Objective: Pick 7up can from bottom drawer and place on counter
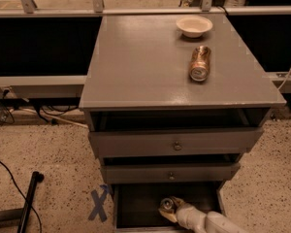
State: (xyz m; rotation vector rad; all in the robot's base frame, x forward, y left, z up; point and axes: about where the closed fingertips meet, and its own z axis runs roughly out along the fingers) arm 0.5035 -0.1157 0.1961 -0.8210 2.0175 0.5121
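The 7up can (166, 204) stands in the open bottom drawer (136, 203), its silver top showing, near the middle of the dark interior. My gripper (170, 210) reaches into the drawer from the lower right on a white arm, with pale fingers (169, 215) right against the can's near side. The counter (150, 62) is the wide grey cabinet top above.
A copper-orange can (200, 63) lies on its side on the counter's right part. A white bowl (194, 25) sits at the back right. Two knobbed drawers (174, 144) stand slightly open above the bottom one. A blue X (99, 204) marks the floor; a black pole (29, 203) lies left.
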